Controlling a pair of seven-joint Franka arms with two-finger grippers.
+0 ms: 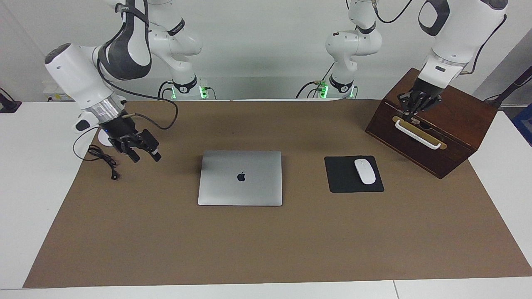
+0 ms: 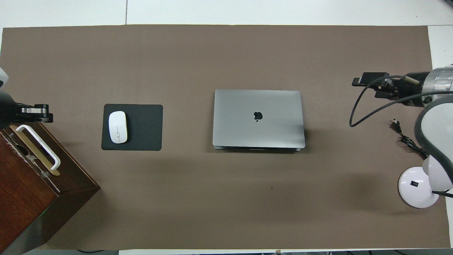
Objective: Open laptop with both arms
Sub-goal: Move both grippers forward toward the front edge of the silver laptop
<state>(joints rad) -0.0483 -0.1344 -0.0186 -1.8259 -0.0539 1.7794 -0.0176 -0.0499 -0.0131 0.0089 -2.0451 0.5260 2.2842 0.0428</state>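
The silver-grey laptop (image 1: 240, 177) lies closed and flat in the middle of the brown mat, with its apple logo facing up; it also shows in the overhead view (image 2: 258, 118). My right gripper (image 1: 144, 157) is open and empty, high over the mat between the laptop and the black cable, a short way from the laptop's edge; it also shows in the overhead view (image 2: 366, 79). My left gripper (image 1: 409, 111) hangs over the wooden box's top front edge, just above its white handle, far from the laptop; it also shows in the overhead view (image 2: 37, 113).
A black mouse pad (image 1: 343, 176) with a white mouse (image 1: 364, 171) lies beside the laptop toward the left arm's end. A dark wooden box (image 1: 453, 120) with a white handle (image 1: 417, 135) stands there too. A white lamp base (image 2: 417, 187) and a black cable with a plug (image 1: 104, 161) lie at the right arm's end.
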